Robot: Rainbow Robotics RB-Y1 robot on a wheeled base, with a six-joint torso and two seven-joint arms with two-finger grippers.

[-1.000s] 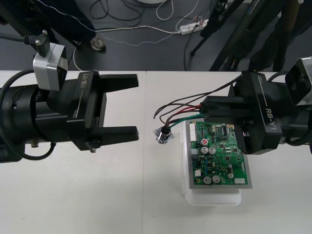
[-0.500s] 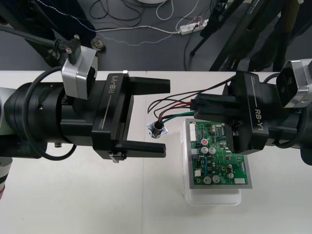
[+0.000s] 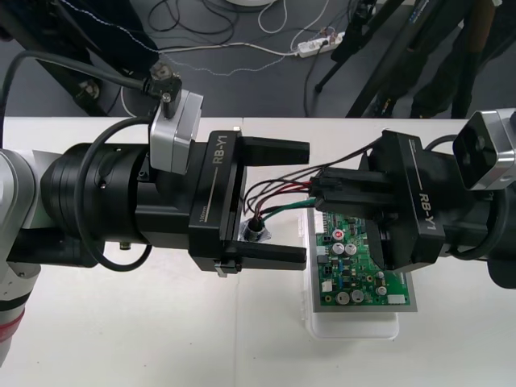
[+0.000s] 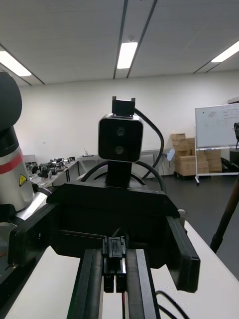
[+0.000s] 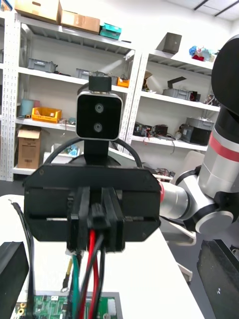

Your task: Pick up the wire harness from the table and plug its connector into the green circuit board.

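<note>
Your right claw (image 3: pixel 318 193) was closed on the harness plug (image 4: pixel 114 251), over the far left corner of the board (image 3: pixel 363 258). The wires (image 3: pixel 270 193) looped from the plug toward your left. The socket (image 3: pixel 256 231) sat low, just beside the board's left edge; you could not tell whether it touched the bench (image 3: pixel 121 322). Your left claw (image 3: pixel 306 203) stood wide, its fingers (image 3: pixel 270 256) on either side of the wires and socket.

The front view looks steeply down on the pale worktop (image 3: pixel 121 339). The wrist cameras face each other, level and close, sharing with it the black right pincer (image 3: pixel 317 190) and black left pincer (image 3: pixel 306 203).
</note>
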